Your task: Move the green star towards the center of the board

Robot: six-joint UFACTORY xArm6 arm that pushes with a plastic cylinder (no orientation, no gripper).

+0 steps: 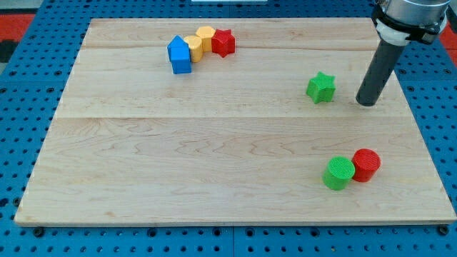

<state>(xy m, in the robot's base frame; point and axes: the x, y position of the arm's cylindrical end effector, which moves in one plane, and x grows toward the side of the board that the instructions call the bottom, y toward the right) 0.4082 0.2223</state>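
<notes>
The green star [321,87] lies on the wooden board [214,143] toward the view's upper right. My tip [367,104] rests on the board just to the right of the star, a short gap apart from it. The dark rod rises from there up and to the right, out of the view's top.
A green cylinder [338,173] and a red cylinder [366,165] touch each other at the view's lower right. A blue block [180,56], two yellow blocks [193,47] [206,36] and a red star [223,42] form a touching row at the view's top, left of centre.
</notes>
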